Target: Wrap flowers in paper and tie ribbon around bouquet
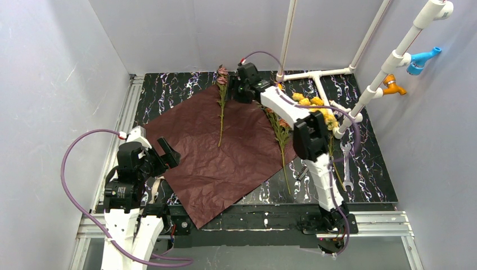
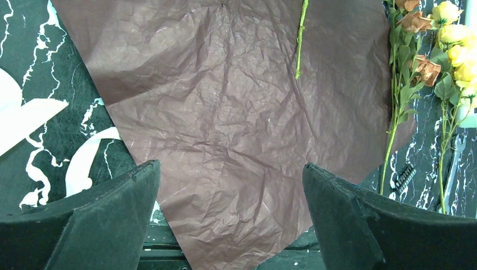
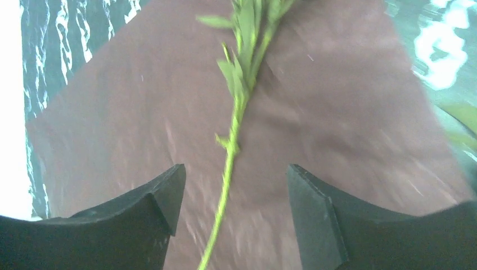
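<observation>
The right gripper (image 3: 233, 180) hangs with jaws apart, a flower stem (image 3: 236, 121) lying loose between them on maroon paper (image 3: 349, 112); left gripper (image 2: 230, 169) gapes wide, empty, above the sheet

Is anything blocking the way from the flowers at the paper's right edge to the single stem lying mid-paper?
Nothing visible: the paper is bare between the flowers and the single stem. Only the right arm crosses above those flowers in the top view, its open right claw over the stem.

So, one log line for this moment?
paper: flat | flower: on paper | right gripper: open over it | left gripper: open
</observation>
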`<act>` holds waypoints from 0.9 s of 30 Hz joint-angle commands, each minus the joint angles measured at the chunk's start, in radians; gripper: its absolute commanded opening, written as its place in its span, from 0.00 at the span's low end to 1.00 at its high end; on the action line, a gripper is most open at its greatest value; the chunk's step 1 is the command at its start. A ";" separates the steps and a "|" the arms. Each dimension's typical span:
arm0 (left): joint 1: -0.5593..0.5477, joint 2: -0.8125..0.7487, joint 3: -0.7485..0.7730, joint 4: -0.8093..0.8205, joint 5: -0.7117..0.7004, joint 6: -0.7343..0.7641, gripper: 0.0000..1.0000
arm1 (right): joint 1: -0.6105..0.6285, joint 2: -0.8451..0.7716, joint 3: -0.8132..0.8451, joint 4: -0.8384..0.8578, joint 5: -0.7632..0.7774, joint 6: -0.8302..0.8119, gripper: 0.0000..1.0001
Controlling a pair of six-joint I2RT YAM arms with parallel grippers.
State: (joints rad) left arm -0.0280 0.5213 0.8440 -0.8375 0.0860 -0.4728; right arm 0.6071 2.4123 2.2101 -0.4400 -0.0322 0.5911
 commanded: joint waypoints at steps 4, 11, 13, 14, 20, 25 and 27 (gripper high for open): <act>0.007 0.000 -0.012 0.003 0.004 0.002 0.97 | -0.017 -0.567 -0.496 -0.111 0.250 -0.197 0.81; 0.008 -0.005 -0.013 0.002 0.002 0.001 0.97 | -0.019 -0.785 -0.838 -0.206 0.346 -0.186 0.79; 0.008 -0.007 -0.013 0.002 0.000 0.000 0.97 | -0.019 -0.786 -0.886 -0.216 0.353 -0.179 0.77; 0.008 -0.007 -0.013 0.002 0.000 0.000 0.97 | -0.020 -0.784 -0.909 -0.221 0.363 -0.173 0.75; 0.008 0.002 -0.011 -0.002 -0.001 -0.003 0.97 | -0.019 -0.757 -1.008 -0.204 0.382 -0.155 0.62; 0.008 0.002 -0.011 -0.004 -0.005 -0.003 0.97 | -0.018 -0.743 -1.052 -0.170 0.381 -0.162 0.55; 0.008 0.003 -0.010 -0.005 -0.006 -0.004 0.97 | -0.019 -0.734 -1.063 -0.152 0.378 -0.167 0.54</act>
State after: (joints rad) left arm -0.0273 0.5201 0.8413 -0.8375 0.0860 -0.4759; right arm 0.5865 1.6634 1.1629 -0.6476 0.3191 0.4210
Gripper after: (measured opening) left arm 0.969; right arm 0.549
